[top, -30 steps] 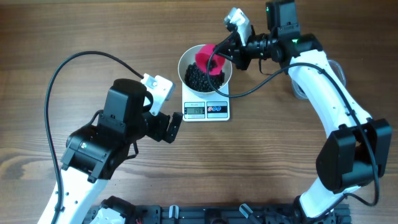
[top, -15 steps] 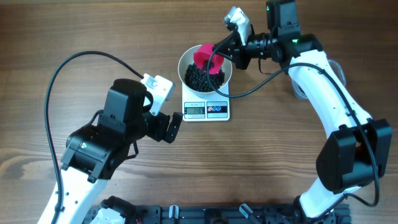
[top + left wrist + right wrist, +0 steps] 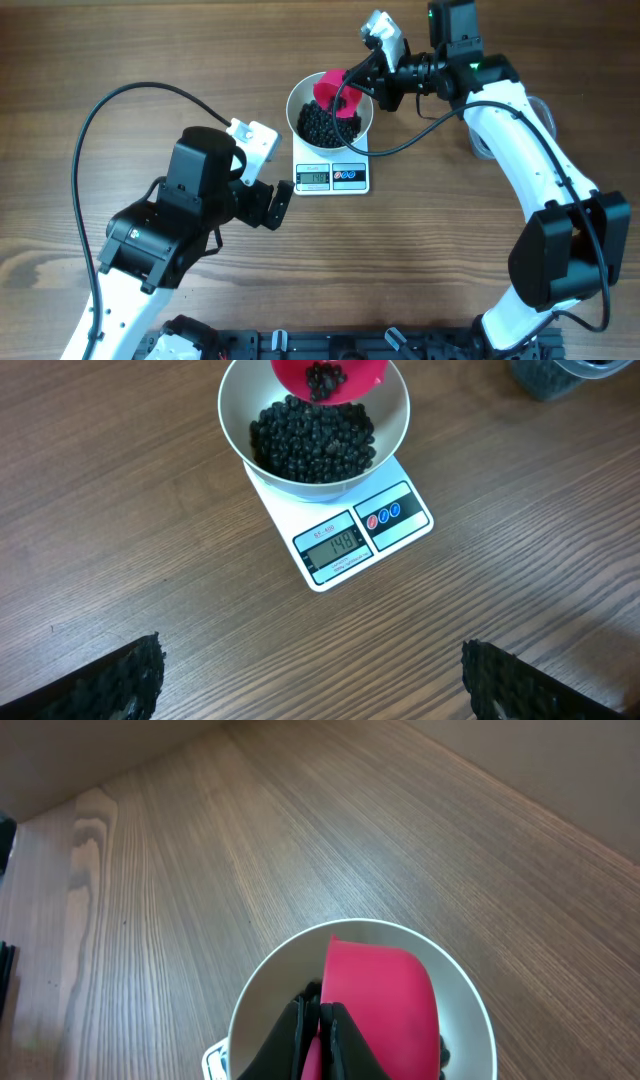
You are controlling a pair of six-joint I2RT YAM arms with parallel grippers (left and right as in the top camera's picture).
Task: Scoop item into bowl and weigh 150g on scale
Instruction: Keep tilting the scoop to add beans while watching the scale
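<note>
Clamped tight on the pink scoop (image 3: 332, 90), my right gripper (image 3: 358, 82) holds it over the far side of the bowl (image 3: 296, 100), the black pellets (image 3: 318, 124) heaped straight below on the scale (image 3: 352, 180), while my left gripper (image 3: 278, 203) hangs wide open, well apart.

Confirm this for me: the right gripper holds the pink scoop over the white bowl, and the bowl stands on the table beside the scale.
One thing is wrong: the bowl does not stand beside the scale but on top of it, as the left wrist view shows. The rest holds: the right gripper holds the pink scoop over the bowl.
</note>
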